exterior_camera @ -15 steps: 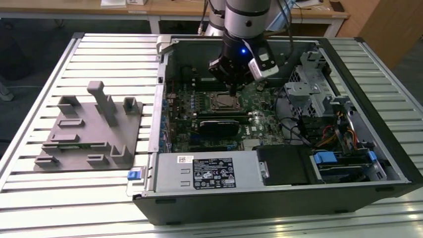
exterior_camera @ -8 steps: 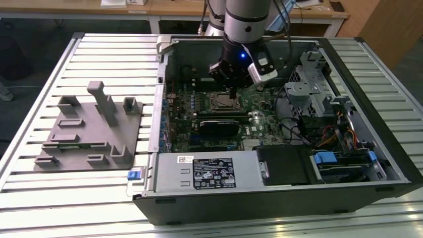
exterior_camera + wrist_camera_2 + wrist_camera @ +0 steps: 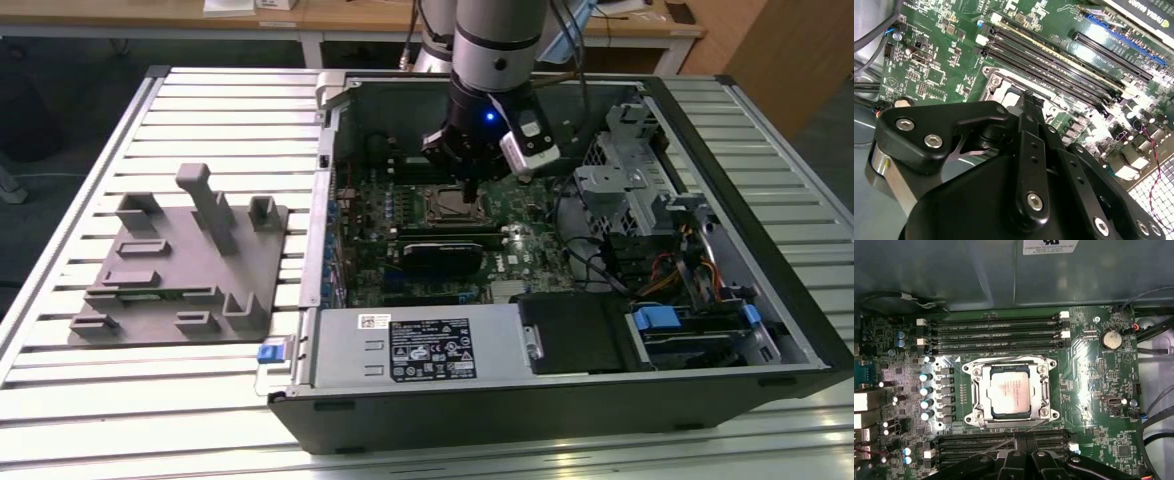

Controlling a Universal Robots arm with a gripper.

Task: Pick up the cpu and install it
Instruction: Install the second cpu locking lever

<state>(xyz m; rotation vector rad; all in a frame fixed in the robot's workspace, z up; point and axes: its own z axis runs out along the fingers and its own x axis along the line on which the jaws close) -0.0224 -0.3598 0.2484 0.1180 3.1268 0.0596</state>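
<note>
gripper [image 3: 470, 182] hangs over the motherboard [image 3: 527, 255] inside the open computer case [image 3: 747, 150], just above the socket frame [image 3: 1010, 391]. the cpu [image 3: 1010, 391] lies flat within that frame, silvery top up, sitting square to the frame as far as the first wrist view shows. the fingers [image 3: 1026, 440] look drawn close together with nothing visible between them; judged empty, though the tips are partly hidden by the linkage in the second wrist view.

risks, as judgement:
- chip not fully seated in the frame: one corner riding high would bend contacts under any downward push.
- fingers catching the frame edge or the memory slots [image 3: 996, 332] beside the frame if the arm drifts sideways.
- loose cables [image 3: 594, 255] near the frame, on the drive-bay side, could snag the wrist.

containers: the case holds the board, a dark expansion card [image 3: 451, 250] near the frame, and drive bays [image 3: 667, 225]. the grey fixture [image 3: 187, 260] stands outside the case, well apart from the frame; its pockets look bare except for a thin green memory stick in the long slot.
</note>
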